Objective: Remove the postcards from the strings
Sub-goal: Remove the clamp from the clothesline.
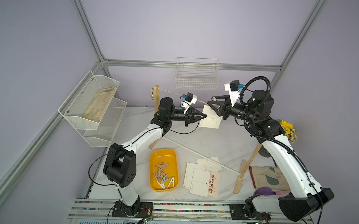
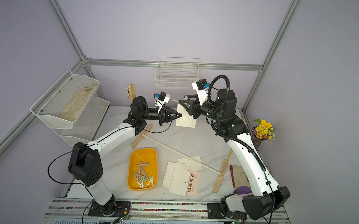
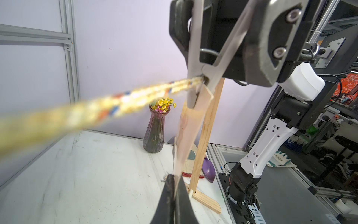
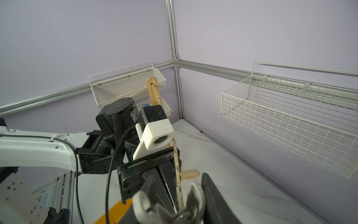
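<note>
**While One Card Is Held, Squeeze First and Release Second**

Over the middle of the worktop's (image 1: 214, 138) back edge, one postcard (image 1: 212, 119) is held up at the string (image 1: 171, 93) stretched between two wooden posts (image 1: 156, 101). No other card shows on that cord. The other postcards (image 1: 199, 178) lie in a loose pile near the front edge. The yellow tray (image 1: 163, 150) of loose pegs sits just beside them, toward the left.

In the left wrist view the left gripper (image 3: 174, 180) has its jaws pressed together on the held card's side edge, which is seen edge-on. The right gripper (image 3: 217, 58) has its fingers closed against the two legs of the white peg (image 3: 194, 58) that is to clamp the card to the cord. Whether the peg's mouth has parted yet, I cannot tell.

The step in hand looks like pegging this card to the cord. To do it well, the right side should press the legs fully together before moving at all, then let the peg close over the card and cord. Dragging sideways would tug the string and could rock the light posts. The left pinch should stay firm but passive, letting go only once the peg grips, or the thin card may bend or tear.
</note>
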You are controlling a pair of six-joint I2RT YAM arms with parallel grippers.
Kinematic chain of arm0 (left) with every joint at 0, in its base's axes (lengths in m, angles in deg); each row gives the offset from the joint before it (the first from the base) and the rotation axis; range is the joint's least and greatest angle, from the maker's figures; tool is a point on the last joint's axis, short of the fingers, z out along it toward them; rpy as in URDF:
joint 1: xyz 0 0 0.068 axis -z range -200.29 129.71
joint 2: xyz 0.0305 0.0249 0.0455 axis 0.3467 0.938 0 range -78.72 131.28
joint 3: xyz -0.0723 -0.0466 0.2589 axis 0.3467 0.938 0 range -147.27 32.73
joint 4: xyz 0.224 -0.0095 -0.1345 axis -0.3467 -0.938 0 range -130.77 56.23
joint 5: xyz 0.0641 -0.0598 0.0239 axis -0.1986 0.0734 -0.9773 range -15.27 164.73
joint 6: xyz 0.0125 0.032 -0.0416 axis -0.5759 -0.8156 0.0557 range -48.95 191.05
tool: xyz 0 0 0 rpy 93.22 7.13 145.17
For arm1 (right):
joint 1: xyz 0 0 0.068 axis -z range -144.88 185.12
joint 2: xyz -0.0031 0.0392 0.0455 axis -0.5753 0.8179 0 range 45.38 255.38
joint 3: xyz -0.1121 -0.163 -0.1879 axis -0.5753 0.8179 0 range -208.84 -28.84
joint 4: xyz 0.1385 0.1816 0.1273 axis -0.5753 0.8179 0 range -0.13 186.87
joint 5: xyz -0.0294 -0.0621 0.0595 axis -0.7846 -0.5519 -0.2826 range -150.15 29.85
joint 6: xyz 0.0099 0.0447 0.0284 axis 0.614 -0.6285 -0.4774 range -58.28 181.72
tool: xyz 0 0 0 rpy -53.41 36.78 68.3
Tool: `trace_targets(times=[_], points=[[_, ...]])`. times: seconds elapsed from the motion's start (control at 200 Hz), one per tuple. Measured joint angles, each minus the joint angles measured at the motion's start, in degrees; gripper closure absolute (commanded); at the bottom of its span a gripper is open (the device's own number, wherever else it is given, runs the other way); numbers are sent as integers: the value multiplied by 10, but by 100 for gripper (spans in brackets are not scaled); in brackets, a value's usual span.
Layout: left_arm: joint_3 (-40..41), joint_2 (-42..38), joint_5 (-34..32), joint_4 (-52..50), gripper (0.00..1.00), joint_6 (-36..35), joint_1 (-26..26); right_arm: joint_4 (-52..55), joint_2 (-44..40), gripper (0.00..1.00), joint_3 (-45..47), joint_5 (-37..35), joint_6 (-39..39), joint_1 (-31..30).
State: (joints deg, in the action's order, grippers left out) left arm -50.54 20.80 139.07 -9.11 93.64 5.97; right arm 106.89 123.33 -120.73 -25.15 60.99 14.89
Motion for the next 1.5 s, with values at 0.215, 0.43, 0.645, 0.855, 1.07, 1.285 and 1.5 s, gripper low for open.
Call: trace_targets(times=[0.215, 0.43, 0.645, 0.855, 1.07, 1.285, 1.5], points=[[-7, 0, 1, 1, 100, 9, 0, -13, 0, 71, 0, 0, 5, 2], [-8, 0, 1, 2, 100, 10, 0, -23, 1, 75, 0, 0, 8, 2], [-8, 0, 1, 2, 100, 19, 0, -40, 14, 78, -9, -3, 5, 2], [-8, 0, 0, 1, 100, 24, 0, -64, 26, 78, -12, -30, -5, 2], [33, -21, -9, -1, 100, 23, 0, -103, 26, 77, -12, -73, -7, 2], [111, -66, -22, -8, 100, 17, 0, -134, 15, 77, -12, -102, -19, 2], [154, -120, -38, -43, 100, -8, 0, -161, -11, 77, -14, -116, -30, 3]])
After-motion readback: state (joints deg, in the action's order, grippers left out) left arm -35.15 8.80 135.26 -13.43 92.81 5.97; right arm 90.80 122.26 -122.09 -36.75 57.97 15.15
